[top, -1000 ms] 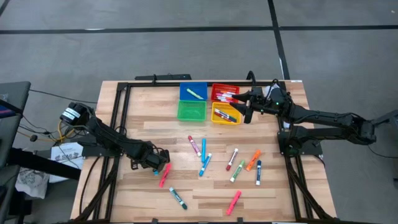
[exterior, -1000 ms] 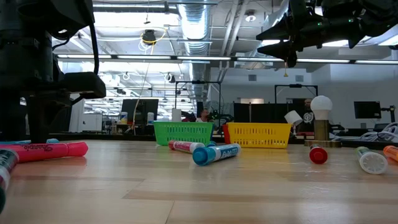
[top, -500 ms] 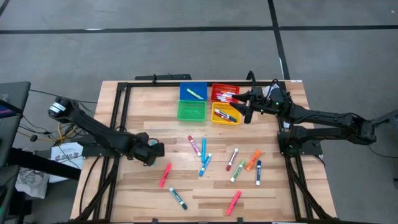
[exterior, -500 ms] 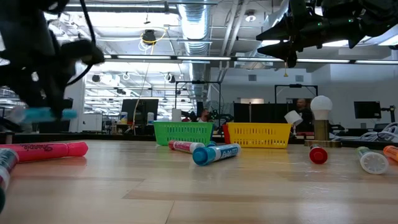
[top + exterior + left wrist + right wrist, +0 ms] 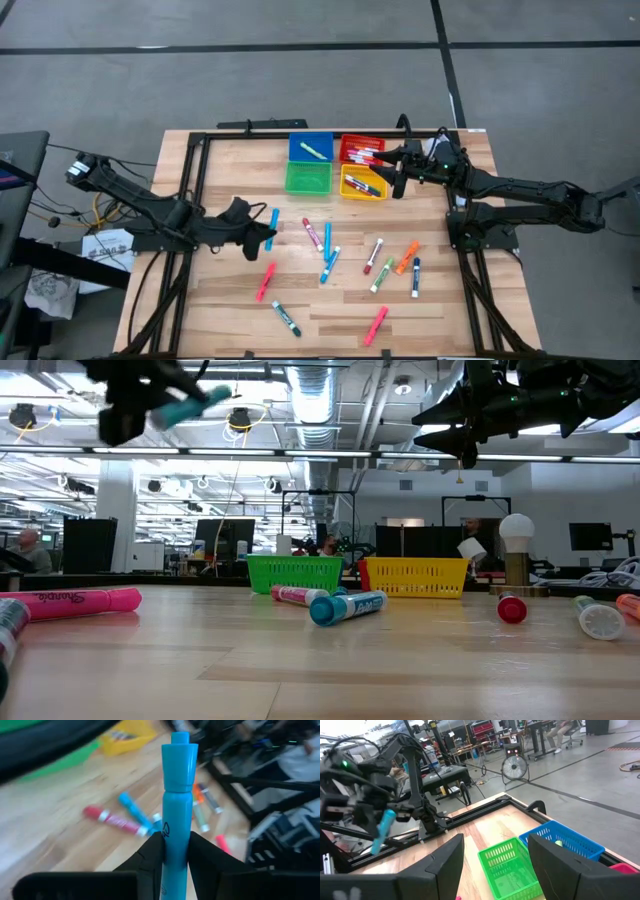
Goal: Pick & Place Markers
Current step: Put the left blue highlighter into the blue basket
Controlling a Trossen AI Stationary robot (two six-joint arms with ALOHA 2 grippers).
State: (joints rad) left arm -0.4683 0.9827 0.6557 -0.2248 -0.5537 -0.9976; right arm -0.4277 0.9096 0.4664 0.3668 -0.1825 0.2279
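My left gripper (image 5: 262, 232) is raised over the table's left middle and is shut on a light blue marker (image 5: 272, 222), which shows high up in the low view (image 5: 185, 405). Other markers lie flat on the wood: a pink one (image 5: 264, 281), a green one (image 5: 286, 318), a red one (image 5: 313, 233), blue ones (image 5: 328, 250) and a group to the right (image 5: 395, 265). My right gripper (image 5: 397, 180) hangs open above the yellow bin (image 5: 363, 184), holding nothing (image 5: 495, 842). My left gripper pinches the light blue marker's barrel (image 5: 176, 837) between its two fingers (image 5: 152, 860), which lie across it. The capped end (image 5: 179, 760) sticks out free beyond them. The marker is lifted clear of the table and sits tilted in the low view.
Four small bins stand at the far middle: blue (image 5: 311, 148), green (image 5: 307, 178), red (image 5: 361, 148) and yellow, several with markers inside. Dark frame rails (image 5: 190, 190) run along the table's left and right sides. Bare wood shows at the near left.
My left gripper, shut on the light blue marker, has risen from the table beside the pink marker and moved toward the far edge and a little right, turning as it went. The marker is now lifted clear, high above the wood. The right arm kept still.
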